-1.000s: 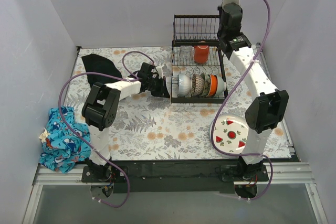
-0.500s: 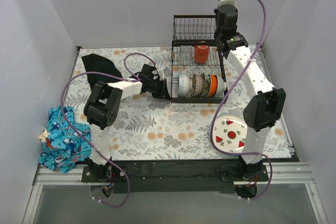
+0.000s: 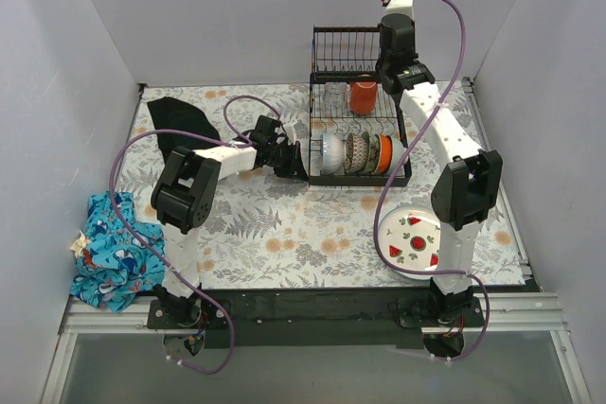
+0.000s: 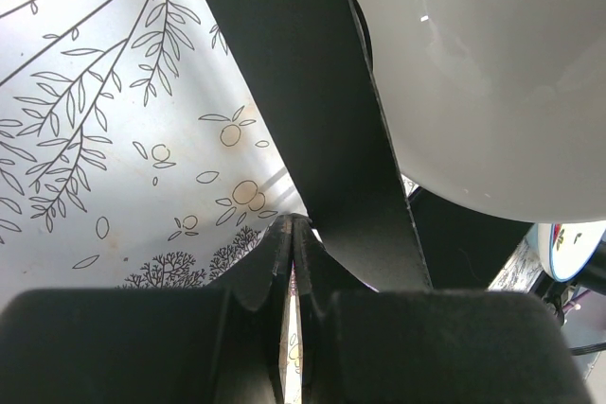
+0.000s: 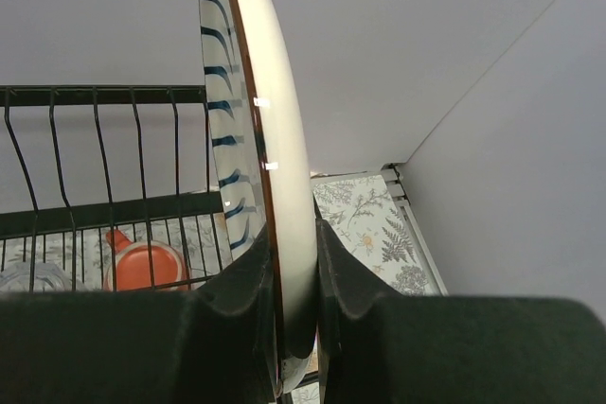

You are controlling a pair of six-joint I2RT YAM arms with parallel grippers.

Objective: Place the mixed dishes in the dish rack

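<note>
Mostly loaded: the two-tier black wire dish rack (image 3: 352, 44) holds an orange mug (image 3: 363, 96) and a row of dishes (image 3: 365, 153). The right gripper (image 5: 295, 272) clamps a blue-striped round plate (image 5: 270, 139) above the rack, while the left gripper (image 4: 294, 234) has its jaws nearly meeting and I cannot tell what, if anything, they hold. A red-patterned white plate (image 3: 407, 238) lies unloaded on the table.

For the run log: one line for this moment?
right claw: shut on striped plate, upright by dish rack upper tier | left claw: shut, beside rack

Bright, even light from overhead; soft, faint shadows on the floral table (image 3: 284, 234). Crisp edge to edge from above. Pinpoint glints on the white bowl (image 4: 492, 73) and striped plate (image 5: 248, 139). Out of focus and near-black at the left gripper (image 4: 291, 229) and right gripper (image 5: 295, 238) in the wrist views; dark slab (image 4: 322, 92) rendered featureless.
</note>
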